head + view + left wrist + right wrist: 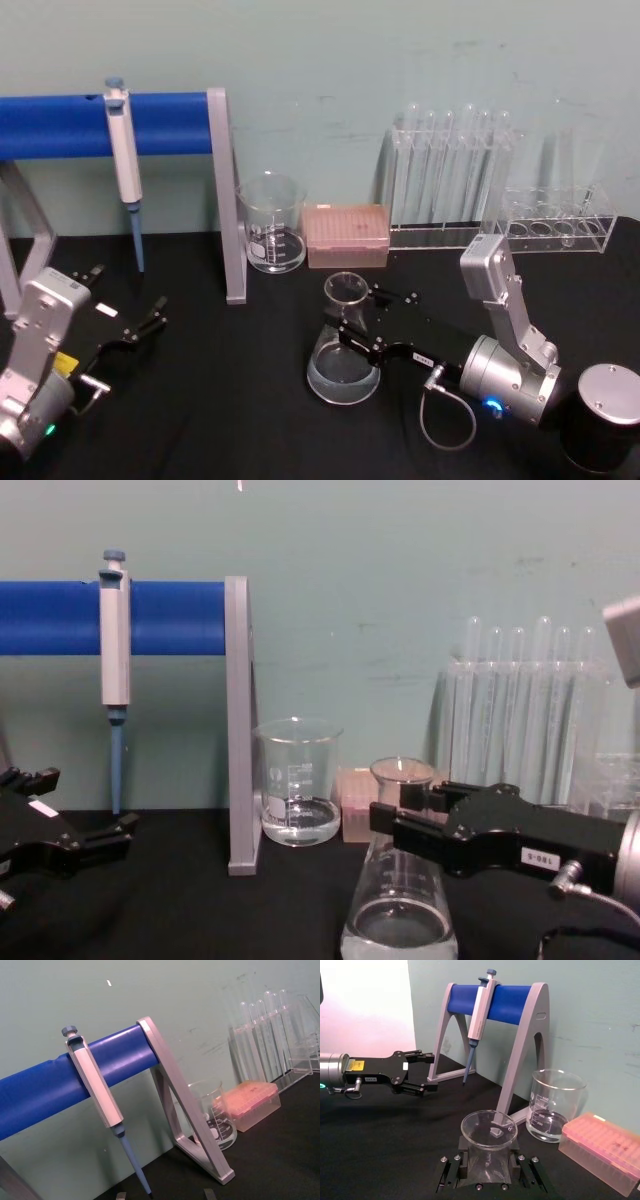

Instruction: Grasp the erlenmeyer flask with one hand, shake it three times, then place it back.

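The erlenmeyer flask (343, 372) is clear glass with a little liquid and stands upright on the black table, centre front. In the chest view the flask (398, 920) is low and right of centre. My right gripper (358, 318) reaches in from the right, and its black fingers (451, 1171) press on both sides of the flask's neck (487, 1160) just under the flared rim. The flask's base rests on the table. My left gripper (125, 298) hangs open and holding nothing at the front left, far from the flask; it is also seen across the table in the right wrist view (429, 1072).
Behind the flask stand a glass beaker (272, 235) with liquid and a pink tip box (345, 236). A pipette (122, 160) hangs on a blue-barred grey stand (228, 200) at the back left. Test tube racks (450, 185) line the back right. A black silver-lidded cylinder (605, 420) sits front right.
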